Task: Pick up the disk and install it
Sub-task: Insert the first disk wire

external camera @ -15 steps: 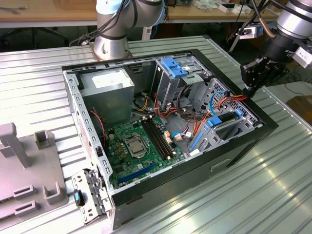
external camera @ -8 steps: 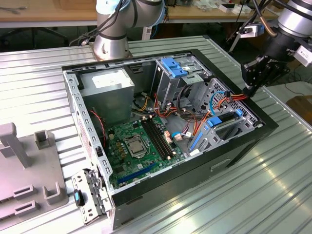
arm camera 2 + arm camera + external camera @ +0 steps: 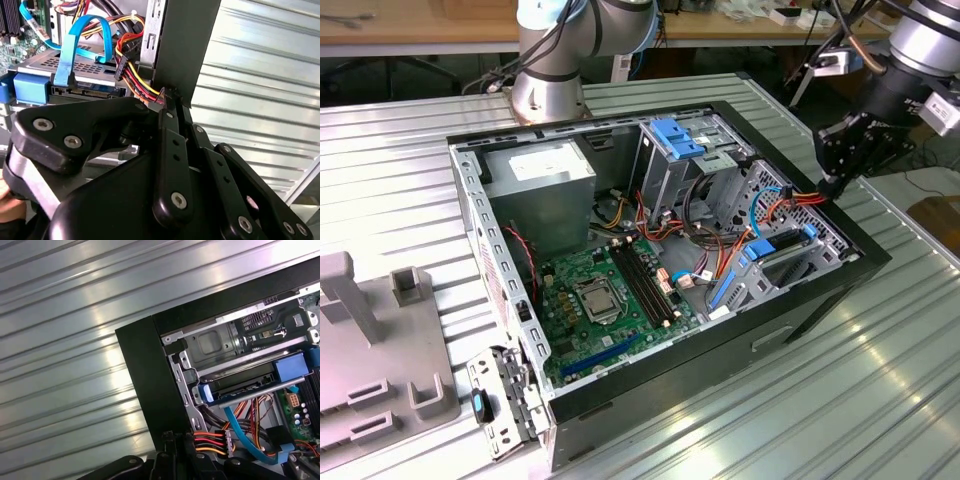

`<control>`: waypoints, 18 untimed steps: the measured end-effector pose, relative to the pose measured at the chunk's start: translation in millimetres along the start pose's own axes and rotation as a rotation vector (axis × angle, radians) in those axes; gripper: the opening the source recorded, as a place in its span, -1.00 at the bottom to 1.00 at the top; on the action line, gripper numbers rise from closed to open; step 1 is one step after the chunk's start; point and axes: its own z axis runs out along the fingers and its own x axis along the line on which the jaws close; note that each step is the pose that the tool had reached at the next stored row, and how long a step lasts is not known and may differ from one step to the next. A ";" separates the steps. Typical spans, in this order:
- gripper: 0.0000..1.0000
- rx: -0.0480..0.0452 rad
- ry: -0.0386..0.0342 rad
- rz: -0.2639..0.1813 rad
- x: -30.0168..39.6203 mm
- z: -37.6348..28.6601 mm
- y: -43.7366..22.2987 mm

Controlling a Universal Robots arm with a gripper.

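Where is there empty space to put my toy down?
The ribbed metal table is bare along the computer case on the exterior view's right, and again behind the grey stand on its left. Inside the case it is crowded, mostly with wires by the drive cage.

No text, number or sign can be read. The white sticker (image 3: 542, 160) on the grey power-supply box (image 3: 540, 215), at the far left inside the computer case (image 3: 660, 385), carries print too small to make out. The markings on the green motherboard (image 3: 560, 290), near the middle of the case floor, are likewise illegible.
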 end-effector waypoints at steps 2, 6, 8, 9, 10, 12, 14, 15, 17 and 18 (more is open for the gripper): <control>-0.65 -0.0004 0.0000 0.010 -1.3 -0.1 0.4; -0.65 -0.0006 -0.0001 0.016 -6.4 -0.2 2.2; -0.65 -0.0008 -0.0001 0.025 -10.2 -0.3 3.5; -0.65 -0.0011 -0.0002 0.033 -11.6 -0.4 4.0; -0.65 -0.0014 -0.0003 0.042 -13.0 -0.4 4.5; -0.65 -0.0019 -0.0004 0.057 -14.2 -0.4 4.9; -0.65 -0.0021 -0.0005 0.067 -14.8 -0.3 5.1; -0.65 -0.0024 -0.0005 0.075 -14.9 -0.3 5.2; -0.65 -0.0031 -0.0007 0.096 -16.4 -0.2 5.6; -0.65 -0.0033 -0.0007 0.102 -17.1 -0.2 5.9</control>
